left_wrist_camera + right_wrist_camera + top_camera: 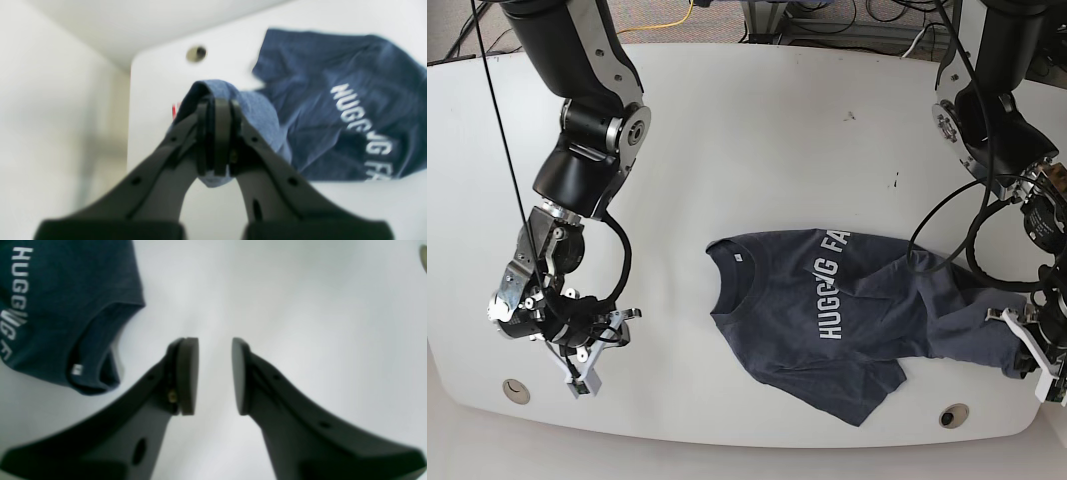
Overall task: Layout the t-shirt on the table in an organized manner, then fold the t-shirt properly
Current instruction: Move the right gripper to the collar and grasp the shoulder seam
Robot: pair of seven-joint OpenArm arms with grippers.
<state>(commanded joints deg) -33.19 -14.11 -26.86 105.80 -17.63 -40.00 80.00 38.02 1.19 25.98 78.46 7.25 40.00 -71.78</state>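
Left gripper (218, 140) is clamping the t-shirt (827, 320) hem at table (757, 130) 4 o'clock; right gripper (215, 375) is hovering parted, empty, at 8 o'clock.

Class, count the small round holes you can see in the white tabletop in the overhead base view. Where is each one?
2. One hole sits near the table's front-left corner, below the right gripper; the other hole is near the front edge, below the t-shirt. The arms may hide more.

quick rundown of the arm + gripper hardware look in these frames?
Both arms are glossy black with silver-grey round joint housings and loose black cables. The left gripper and right gripper have matte black curved fingers with small holes, tipped with flat dark pads. White brackets sit near both grippers in the base view.
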